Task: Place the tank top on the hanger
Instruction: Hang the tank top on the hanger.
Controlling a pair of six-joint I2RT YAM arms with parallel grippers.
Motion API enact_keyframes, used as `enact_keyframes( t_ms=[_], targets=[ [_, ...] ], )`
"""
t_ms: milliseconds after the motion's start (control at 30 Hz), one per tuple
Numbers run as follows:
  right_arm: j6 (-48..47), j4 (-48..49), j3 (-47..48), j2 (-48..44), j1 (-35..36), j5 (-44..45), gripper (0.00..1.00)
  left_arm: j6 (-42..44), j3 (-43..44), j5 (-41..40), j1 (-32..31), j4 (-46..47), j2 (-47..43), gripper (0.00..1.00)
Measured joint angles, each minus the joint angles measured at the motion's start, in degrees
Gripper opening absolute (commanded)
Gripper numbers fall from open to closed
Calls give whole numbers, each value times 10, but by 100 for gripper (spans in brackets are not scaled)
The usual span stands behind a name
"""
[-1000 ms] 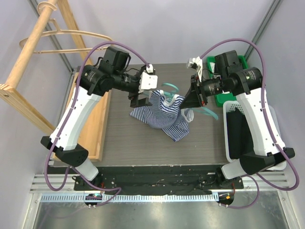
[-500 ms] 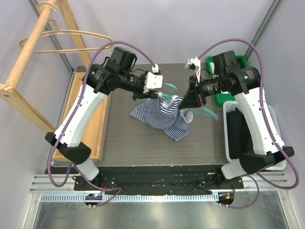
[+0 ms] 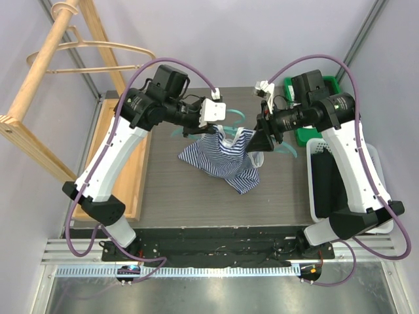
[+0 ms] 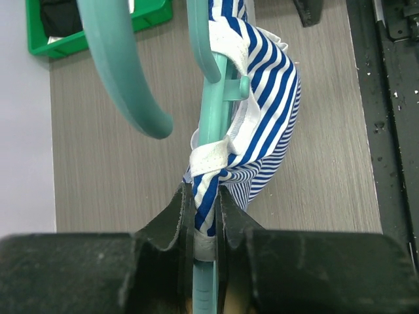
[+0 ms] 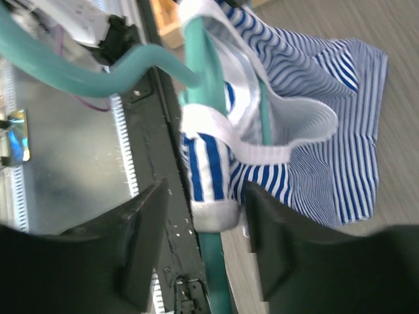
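While both arms reach inward, the left gripper pinches the hanger and the tank top strap. The right gripper straddles them, jaws apart.

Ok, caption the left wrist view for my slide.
Left claw pinching the striped tank top against the teal hanger over the grey table.

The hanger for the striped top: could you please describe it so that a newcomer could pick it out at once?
Look over the middle of the grey table. The hanger is the thin teal-green one held up there, with the striped tank top draped on it. The other hanger is tan wood and hangs on the wooden rack at the back left.
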Motion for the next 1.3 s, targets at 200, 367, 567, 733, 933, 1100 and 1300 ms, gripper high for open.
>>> enact_keyframes(
  t_ms=[200,367,567,733,933,1100,1300],
  targets=[
    [-12,18,-13,-28,1,91,80,-3,-1,-10,0,1,-4,0],
    [-34,28,-13,-65,1,168,82,-3,-3,-16,1,1,-13,0],
    [-67,35,-37,-111,1,239,78,-3,-3,-23,4,0,-29,0],
    [-91,36,-87,-139,1,276,72,-3,-2,-25,12,0,-35,0],
    [-105,67,-169,-198,1,308,57,-3,-2,-24,27,0,-35,0],
    [-110,108,-227,-244,1,312,52,-3,-2,-21,28,0,-35,0],
    [-120,147,-279,-273,1,291,53,-4,-2,-20,28,0,-35,0]
  ],
)
